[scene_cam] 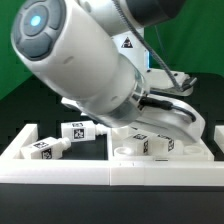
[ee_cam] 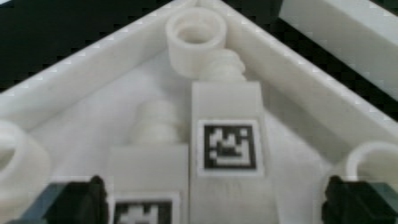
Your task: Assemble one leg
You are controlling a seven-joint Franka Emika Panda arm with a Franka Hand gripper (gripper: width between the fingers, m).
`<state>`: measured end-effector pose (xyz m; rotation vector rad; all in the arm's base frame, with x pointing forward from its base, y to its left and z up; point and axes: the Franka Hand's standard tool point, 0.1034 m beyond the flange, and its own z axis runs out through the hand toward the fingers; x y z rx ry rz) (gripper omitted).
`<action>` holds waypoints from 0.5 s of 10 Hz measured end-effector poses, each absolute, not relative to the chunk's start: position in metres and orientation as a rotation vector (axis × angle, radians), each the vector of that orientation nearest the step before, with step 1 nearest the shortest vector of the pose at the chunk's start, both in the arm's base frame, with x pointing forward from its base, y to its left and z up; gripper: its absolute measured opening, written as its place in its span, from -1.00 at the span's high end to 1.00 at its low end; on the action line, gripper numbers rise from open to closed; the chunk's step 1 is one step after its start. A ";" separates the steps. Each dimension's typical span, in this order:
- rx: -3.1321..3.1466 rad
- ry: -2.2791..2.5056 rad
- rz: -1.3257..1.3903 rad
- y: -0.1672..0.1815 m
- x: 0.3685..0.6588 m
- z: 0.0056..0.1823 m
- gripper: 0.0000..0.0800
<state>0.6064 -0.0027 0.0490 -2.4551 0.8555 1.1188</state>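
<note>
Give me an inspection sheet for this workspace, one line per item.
Surface: black table with a white frame along its front.
Job's things: two legs lie over the panel; two other legs lie behind the frame.
Clutter: nothing seen.
Grippers: hand open, fingers on either side of those two legs.
Cables: thin dark cable behind the arm.
Surroundings: green backdrop.
</note>
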 end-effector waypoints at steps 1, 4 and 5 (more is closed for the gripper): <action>-2.463 0.844 1.088 -0.006 0.612 0.050 -0.60; -2.465 0.846 1.081 -0.005 0.611 0.047 -0.62; -2.469 0.847 1.086 -0.006 0.610 0.045 -0.62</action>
